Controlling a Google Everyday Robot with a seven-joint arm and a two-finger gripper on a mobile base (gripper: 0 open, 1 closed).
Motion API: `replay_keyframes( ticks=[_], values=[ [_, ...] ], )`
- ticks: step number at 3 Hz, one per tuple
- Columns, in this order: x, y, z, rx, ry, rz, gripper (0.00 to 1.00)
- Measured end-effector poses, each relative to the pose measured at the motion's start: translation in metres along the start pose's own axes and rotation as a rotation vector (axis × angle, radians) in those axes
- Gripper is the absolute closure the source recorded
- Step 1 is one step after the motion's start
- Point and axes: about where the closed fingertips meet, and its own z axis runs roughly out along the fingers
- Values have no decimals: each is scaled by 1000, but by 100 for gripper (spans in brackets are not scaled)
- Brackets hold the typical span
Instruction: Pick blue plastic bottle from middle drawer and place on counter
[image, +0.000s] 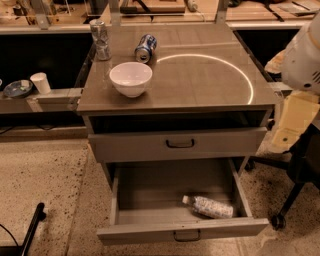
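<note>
The blue plastic bottle (210, 206) lies on its side at the front right of the open middle drawer (150, 190), white cap pointing left. The drawer is pulled fully out, its dark loop handle at the front. The drawer above it (180, 144) is nearly shut. The counter (200, 80) is the grey-brown cabinet top with a bright arc across it. Only white and cream parts of my arm (300, 90) show at the right edge, beside the cabinet. My gripper is in view.
On the counter stand a white bowl (131, 78), a blue-and-white drink can (145, 48) on its side and a crumpled clear bottle (100, 39) at the back left. A chair base (290, 200) stands right of the drawer. A black rod (32, 227) lies on the floor at left.
</note>
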Motion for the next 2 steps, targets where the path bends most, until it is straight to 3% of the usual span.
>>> replay_keyframes(
  ticks=[1, 2],
  values=[
    [3, 11, 39, -13, 1, 15, 0],
    [13, 37, 119, -49, -17, 52, 0]
  ],
)
